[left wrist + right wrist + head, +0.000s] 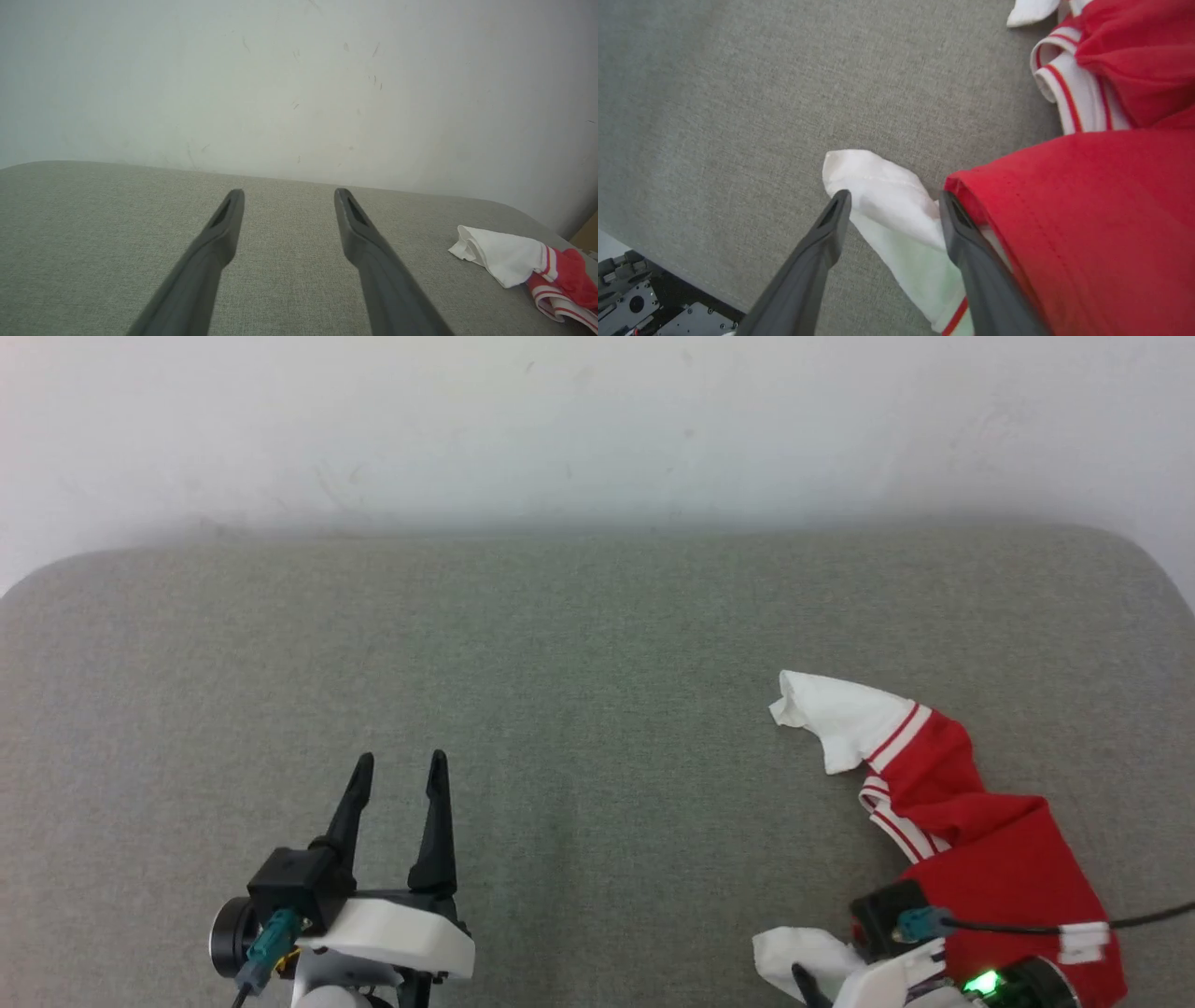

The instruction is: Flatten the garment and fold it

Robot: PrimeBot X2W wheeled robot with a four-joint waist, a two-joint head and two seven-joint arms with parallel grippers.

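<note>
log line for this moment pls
garment: crumpled, not flattened | left gripper: open, empty | right gripper: open over white sleeve

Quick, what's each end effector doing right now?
Left end effector: open, empty.
Right end effector: open, straddling the white sleeve of the red jersey, not gripping.

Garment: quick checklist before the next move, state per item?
1. Right gripper released: ok, jaws spread, the white sleeve lies between the fingers in the right wrist view, unclamped.
2. Left gripper free: ok, open, holding nothing, over the bare grey surface.
3. Garment flat: not ok, bunched at the robot's right, sleeves crumpled.
4. Garment fully on the surface: cannot tell, it runs off the head view's bottom edge.
5. Black cable clear of cloth: cannot tell, it crosses the red cloth in the head view.
</note>
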